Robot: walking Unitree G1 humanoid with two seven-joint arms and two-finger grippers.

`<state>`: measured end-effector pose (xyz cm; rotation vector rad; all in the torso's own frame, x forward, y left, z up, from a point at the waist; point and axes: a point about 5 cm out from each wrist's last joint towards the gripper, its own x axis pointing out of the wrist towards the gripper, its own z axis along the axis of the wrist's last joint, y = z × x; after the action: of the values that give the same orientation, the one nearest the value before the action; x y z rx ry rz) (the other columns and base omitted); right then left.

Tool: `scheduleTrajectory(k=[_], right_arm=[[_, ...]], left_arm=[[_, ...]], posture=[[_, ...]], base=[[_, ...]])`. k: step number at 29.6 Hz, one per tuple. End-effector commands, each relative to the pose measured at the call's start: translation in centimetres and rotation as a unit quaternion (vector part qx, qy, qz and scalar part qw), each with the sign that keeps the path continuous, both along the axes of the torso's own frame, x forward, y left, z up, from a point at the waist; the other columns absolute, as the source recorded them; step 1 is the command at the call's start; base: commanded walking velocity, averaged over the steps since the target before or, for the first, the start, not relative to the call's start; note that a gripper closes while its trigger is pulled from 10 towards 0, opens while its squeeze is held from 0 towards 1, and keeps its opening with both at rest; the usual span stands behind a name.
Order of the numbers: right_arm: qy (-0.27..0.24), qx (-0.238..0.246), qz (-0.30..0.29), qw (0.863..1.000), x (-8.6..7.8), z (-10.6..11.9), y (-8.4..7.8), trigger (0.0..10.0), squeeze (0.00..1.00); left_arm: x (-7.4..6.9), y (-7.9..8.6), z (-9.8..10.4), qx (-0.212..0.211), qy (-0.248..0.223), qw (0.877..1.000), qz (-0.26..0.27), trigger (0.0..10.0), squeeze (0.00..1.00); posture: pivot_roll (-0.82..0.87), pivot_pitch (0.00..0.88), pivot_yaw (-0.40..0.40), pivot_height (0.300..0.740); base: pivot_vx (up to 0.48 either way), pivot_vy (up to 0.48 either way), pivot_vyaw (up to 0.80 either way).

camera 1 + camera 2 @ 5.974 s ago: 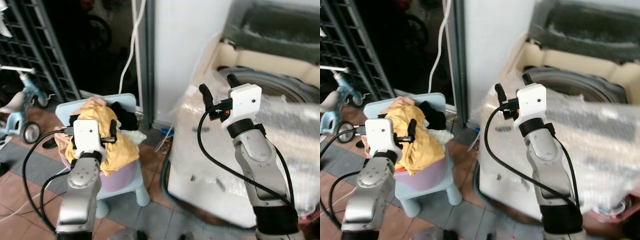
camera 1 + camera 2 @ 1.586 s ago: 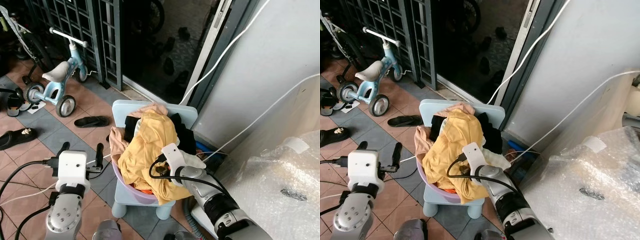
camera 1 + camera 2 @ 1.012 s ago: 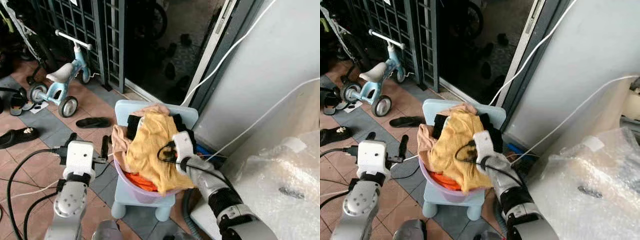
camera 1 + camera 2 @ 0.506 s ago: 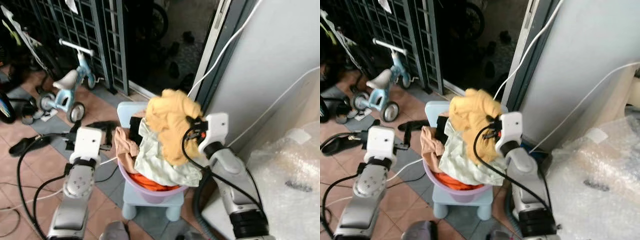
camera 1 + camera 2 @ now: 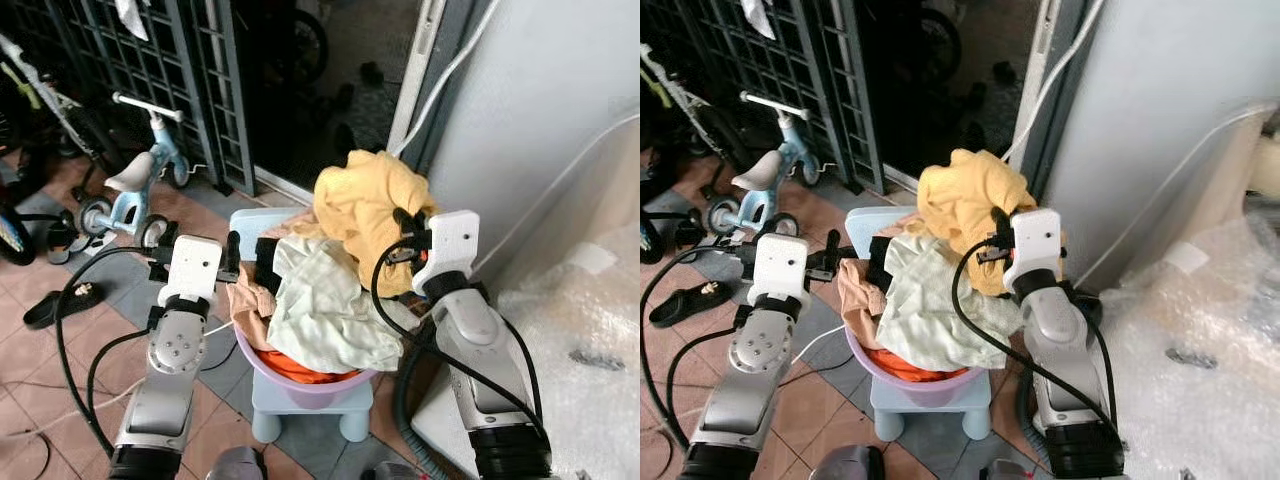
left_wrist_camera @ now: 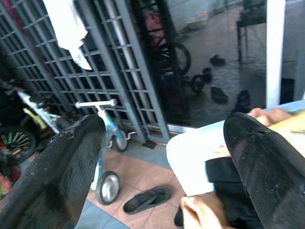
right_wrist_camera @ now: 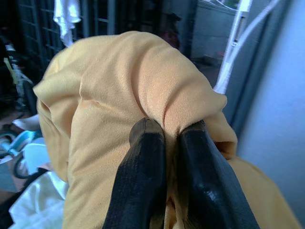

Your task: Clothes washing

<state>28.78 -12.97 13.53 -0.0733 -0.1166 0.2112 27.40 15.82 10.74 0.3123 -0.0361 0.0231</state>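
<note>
A yellow garment (image 5: 362,212) hangs lifted above the purple laundry basin (image 5: 300,377), pinched by my right gripper (image 7: 167,143), whose two fingers are shut on a fold of the cloth (image 7: 143,90). The basin sits on a light blue child's chair (image 5: 262,218) and holds a pale green garment (image 5: 325,310), a peach one (image 5: 250,300), black cloth (image 5: 266,258) and orange cloth (image 5: 295,368). My left gripper (image 5: 196,256) hovers open just left of the basin, its fingers (image 6: 62,167) spread wide with nothing between them.
A bubble-wrapped washing machine (image 5: 580,360) stands at the right. A blue balance bike (image 5: 130,185) and sandals (image 5: 60,305) lie on the tiled floor at left, before a dark metal gate (image 5: 150,70). White cables (image 5: 450,70) run down the grey wall.
My right gripper has moved the yellow garment to the right, further off the pile. The left arm has come closer to the basin.
</note>
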Motion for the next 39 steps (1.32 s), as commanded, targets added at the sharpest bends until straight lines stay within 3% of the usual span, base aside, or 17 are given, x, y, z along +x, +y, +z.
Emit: scheduleTrajectory(k=[1,22,28,39], right_arm=[[-0.013,0.003,-0.007,1.000,0.1,0.8,0.1,10.0,0.00],[0.004,0.002,-0.018,1.000,-0.2,0.0,0.0,10.0,0.00],[0.004,-0.006,-0.025,1.000,-0.2,-0.1,-0.2,10.0,0.00],[0.005,-0.016,-0.044,0.999,-0.2,-0.3,-0.6,10.0,0.00]], left_arm=[[0.1,-0.1,-0.1,0.003,0.003,1.000,0.000,10.0,0.00],[0.0,-0.1,-0.4,-0.001,0.010,1.000,-0.003,10.0,0.00],[0.1,-0.1,-0.4,-0.004,0.011,1.000,-0.003,10.0,0.00],[0.0,0.1,-0.3,-0.025,0.008,0.999,-0.021,10.0,0.00]], posture=[[-0.02,0.000,0.027,0.740],[-0.02,0.000,0.030,0.740],[-0.02,0.000,0.027,0.740],[-0.03,0.000,0.034,0.740]], base=[[0.000,0.000,-0.40],[-0.279,0.000,0.00],[0.000,0.000,0.00],[0.000,-0.157,-0.79]])
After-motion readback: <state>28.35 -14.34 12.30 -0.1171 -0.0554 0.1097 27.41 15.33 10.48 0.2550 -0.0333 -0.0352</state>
